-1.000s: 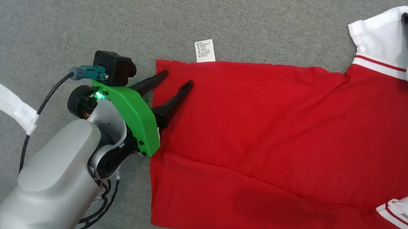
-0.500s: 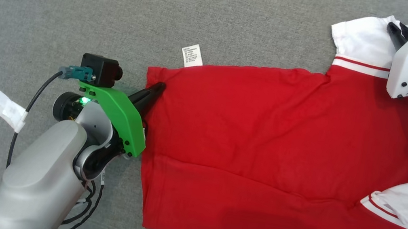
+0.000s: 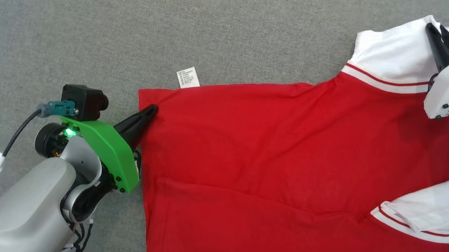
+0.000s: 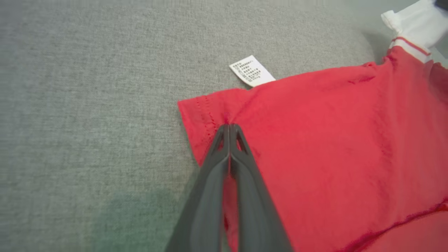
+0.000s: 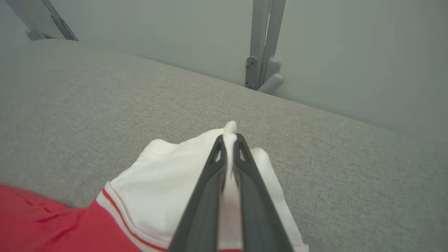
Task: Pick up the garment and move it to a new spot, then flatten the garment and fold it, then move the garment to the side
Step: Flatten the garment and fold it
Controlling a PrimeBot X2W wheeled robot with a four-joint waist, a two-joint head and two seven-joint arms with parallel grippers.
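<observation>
Left pincer (image 3: 149, 110) closed at lower left, right pincer (image 3: 431, 30) closed at upper right, fingers pressed together

- The garment (image 3: 268, 160) is soft knit cloth, matt red, with fine stitching along its hem.
- Its sleeve (image 3: 393, 53) is white cloth, equally matt, trimmed with 1 thin red stripe.
- The care label (image 3: 188, 78) is thin, white and printed (woven or papery, I cannot tell).
- The surface (image 3: 179, 10) beneath is grey woven upholstery, coarse-grained and dull.
- My left gripper (image 4: 229, 126) has 2 fingers of dark matt plastic; my right gripper (image 5: 229, 137) has the same.
- My wrist bracket (image 3: 105, 150) is smooth green plastic with a slight sheen.
- My forearm shell (image 3: 27, 207) is smooth, pale grey, satin-finished.
</observation>
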